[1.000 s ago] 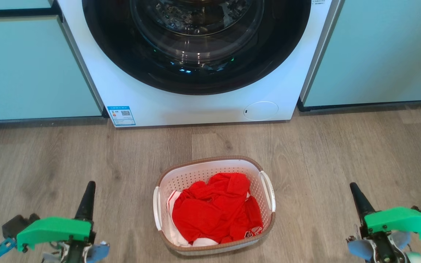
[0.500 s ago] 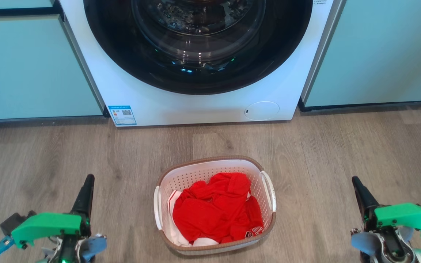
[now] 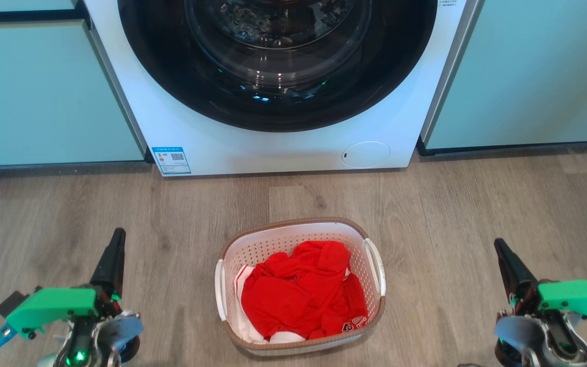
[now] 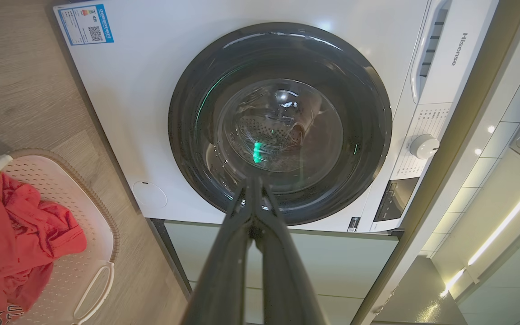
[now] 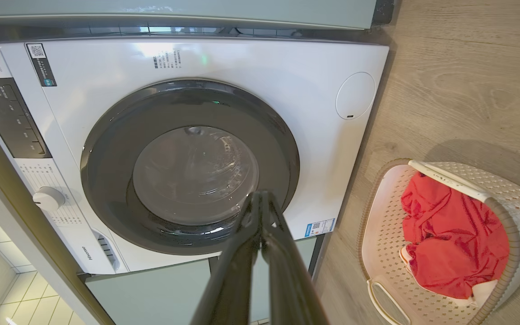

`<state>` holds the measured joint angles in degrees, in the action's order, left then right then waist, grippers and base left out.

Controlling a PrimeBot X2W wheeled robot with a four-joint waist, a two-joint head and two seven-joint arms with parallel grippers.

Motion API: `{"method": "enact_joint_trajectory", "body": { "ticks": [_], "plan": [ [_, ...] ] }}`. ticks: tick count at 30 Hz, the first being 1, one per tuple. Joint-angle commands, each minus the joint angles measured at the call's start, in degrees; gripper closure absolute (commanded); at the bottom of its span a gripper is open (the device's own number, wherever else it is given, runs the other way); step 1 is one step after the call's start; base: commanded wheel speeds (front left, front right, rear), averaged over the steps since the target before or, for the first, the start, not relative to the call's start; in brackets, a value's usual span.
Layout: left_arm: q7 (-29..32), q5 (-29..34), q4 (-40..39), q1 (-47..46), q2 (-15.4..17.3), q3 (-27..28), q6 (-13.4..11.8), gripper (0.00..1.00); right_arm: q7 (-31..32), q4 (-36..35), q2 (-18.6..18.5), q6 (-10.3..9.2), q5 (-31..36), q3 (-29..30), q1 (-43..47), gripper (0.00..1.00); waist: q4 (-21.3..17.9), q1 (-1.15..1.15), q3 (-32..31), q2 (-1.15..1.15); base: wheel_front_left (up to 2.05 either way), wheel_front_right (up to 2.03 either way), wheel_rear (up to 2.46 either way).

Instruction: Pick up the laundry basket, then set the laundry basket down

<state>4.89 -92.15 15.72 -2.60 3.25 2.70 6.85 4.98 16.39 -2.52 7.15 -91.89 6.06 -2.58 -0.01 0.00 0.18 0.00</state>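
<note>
The laundry basket [image 3: 268, 243] stands on the wood floor in front of the washing machine, white and perforated with a brown rim and white side handles, holding a crumpled red garment [image 3: 301, 293]. It also shows at the left edge of the left wrist view, laundry basket [image 4: 70, 271], and at the right of the right wrist view, laundry basket [image 5: 384, 243]. My left gripper [image 3: 118, 233] hovers well to the basket's left, shut and empty. My right gripper [image 3: 498, 243] hovers well to its right, shut and empty. In the wrist views, the left gripper [image 4: 254, 180] and right gripper [image 5: 261, 195] show fingers pressed together.
A white front-loading washing machine [image 3: 273, 148] with a dark round door stands behind the basket. Pale green cabinet fronts [image 3: 44, 97] flank it on both sides. Bare wood floor [image 3: 451, 204] lies between the basket and each gripper.
Both grippers have moved up the head view, away from the bottom edge, the left a little leftward and the right a little rightward. The basket stays where it was.
</note>
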Motion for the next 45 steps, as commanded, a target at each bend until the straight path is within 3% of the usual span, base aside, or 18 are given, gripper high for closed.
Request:
{"method": "enact_joint_trajectory", "body": {
  "ticks": [1, 45],
  "plan": [
    [0.47, -1.18, -1.72, -3.47, 0.65, 2.42, 0.64, 1.0, 0.58, -2.43, -1.2, 0.34, -1.23, -0.68, -3.5, 1.0, 0.01, 0.0, 0.0, 0.0, 0.0, 0.0, 0.0],
    [0.98, -0.65, -1.7, -3.52, 0.2, 3.06, 0.64, 1.0, 1.02, -2.39, -0.81, 0.34, -0.78, -0.14, -3.55, 1.0, 0.01, 0.0, 0.0, 0.0, 0.0, 0.0, 0.0]
  ]
}}
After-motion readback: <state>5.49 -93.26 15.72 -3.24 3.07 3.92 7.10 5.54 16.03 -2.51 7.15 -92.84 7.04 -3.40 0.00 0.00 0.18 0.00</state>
